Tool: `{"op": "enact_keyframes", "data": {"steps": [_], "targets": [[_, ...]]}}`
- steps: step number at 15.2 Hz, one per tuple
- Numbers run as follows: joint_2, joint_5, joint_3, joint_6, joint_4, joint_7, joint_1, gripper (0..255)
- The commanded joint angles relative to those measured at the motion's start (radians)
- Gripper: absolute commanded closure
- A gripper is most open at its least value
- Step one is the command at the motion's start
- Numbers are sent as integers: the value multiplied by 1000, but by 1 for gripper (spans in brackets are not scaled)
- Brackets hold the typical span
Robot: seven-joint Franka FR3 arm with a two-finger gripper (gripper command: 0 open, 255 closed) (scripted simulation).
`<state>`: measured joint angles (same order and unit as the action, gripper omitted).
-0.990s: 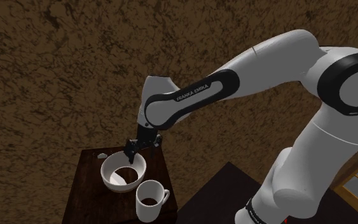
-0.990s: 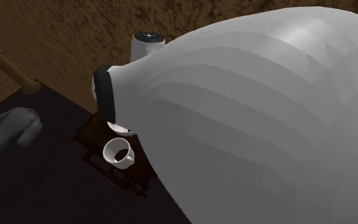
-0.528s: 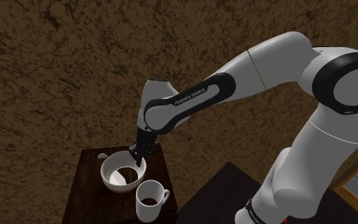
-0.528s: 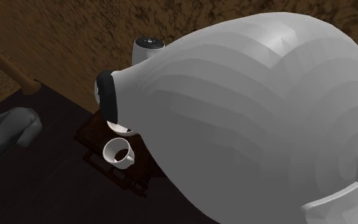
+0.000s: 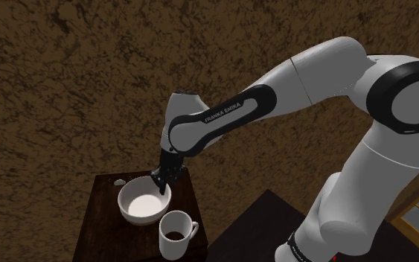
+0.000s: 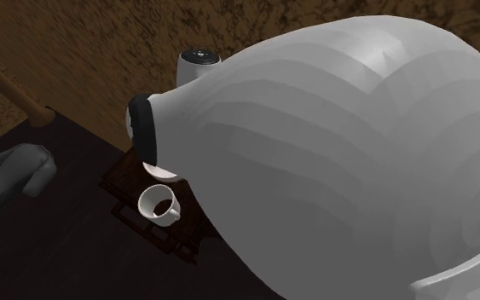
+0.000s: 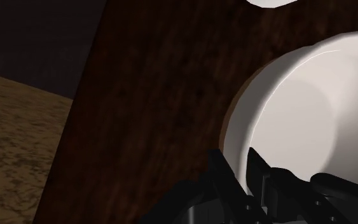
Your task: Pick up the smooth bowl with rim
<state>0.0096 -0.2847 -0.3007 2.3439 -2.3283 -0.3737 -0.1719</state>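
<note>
Since half a second ago the arm (image 5: 222, 115) has barely shifted, and since a full second ago the gripper (image 5: 161, 181) has come down from above the bowl (image 5: 142, 205) to its rim; the dark shadow I saw inside the bowl then is gone. From the wrist camera, the gripper (image 7: 238, 159) sits astride the bowl's (image 7: 298, 114) edge: one of the black fingers (image 7: 220, 170) is outside the wall, over the dark wooden table (image 7: 152, 95), and the other is inside the smooth white hollow. The white rim fills the narrow gap between them, so I read them as clamped on it (no daylight shows either side of the rim). The bowl rests on the small table (image 5: 100, 223), its bulk spreading away from the inner finger. A white mug (image 5: 176, 234) with a dark inside stands just beside the bowl, on the side away from the outer finger. A small white thing (image 5: 117, 181) lies at the table's far corner, across the bowl from the fingers. In the second exterior view the arm's white shell (image 6: 332, 153) looms close, with a sliver of the bowl (image 6: 157, 173) and the mug (image 6: 159, 204) peeking out below it. Plain dark floor (image 5: 66, 74) surrounds the table.
</note>
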Motion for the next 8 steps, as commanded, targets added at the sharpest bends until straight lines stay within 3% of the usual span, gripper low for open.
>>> {"op": "enact_keyframes", "data": {"steps": [1, 8], "targets": [[-15, 0, 1, -23, 8, -1, 1, 255], [-73, 1, 6, -118, 47, -14, 5, 255]]}}
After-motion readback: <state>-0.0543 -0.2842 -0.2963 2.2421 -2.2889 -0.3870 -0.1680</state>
